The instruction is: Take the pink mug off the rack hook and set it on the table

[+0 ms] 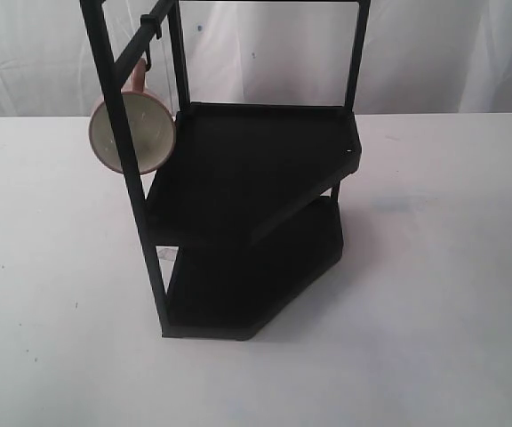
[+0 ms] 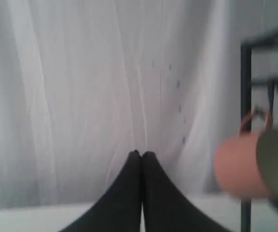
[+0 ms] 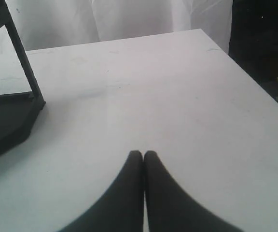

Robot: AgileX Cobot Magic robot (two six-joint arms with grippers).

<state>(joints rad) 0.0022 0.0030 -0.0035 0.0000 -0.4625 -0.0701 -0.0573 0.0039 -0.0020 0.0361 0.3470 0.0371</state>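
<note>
The pink mug [image 1: 132,132] hangs by its handle from the rack hook [image 1: 148,59] on the top bar of the black rack [image 1: 247,169], its cream inside facing the exterior camera. In the left wrist view the pink mug [image 2: 240,166] shows blurred at the side, handle on the hook [image 2: 271,99]. My left gripper [image 2: 142,153] is shut and holds nothing, some way from the mug. My right gripper [image 3: 144,153] is shut and holds nothing, over the white table [image 3: 168,96]. Neither gripper shows in the exterior view.
The two-shelf rack stands mid-table [image 1: 434,294]; its base corner [image 3: 13,116] shows in the right wrist view. A white curtain [image 1: 443,53] hangs behind. The table's edge [image 3: 247,77] drops to a dark area beyond.
</note>
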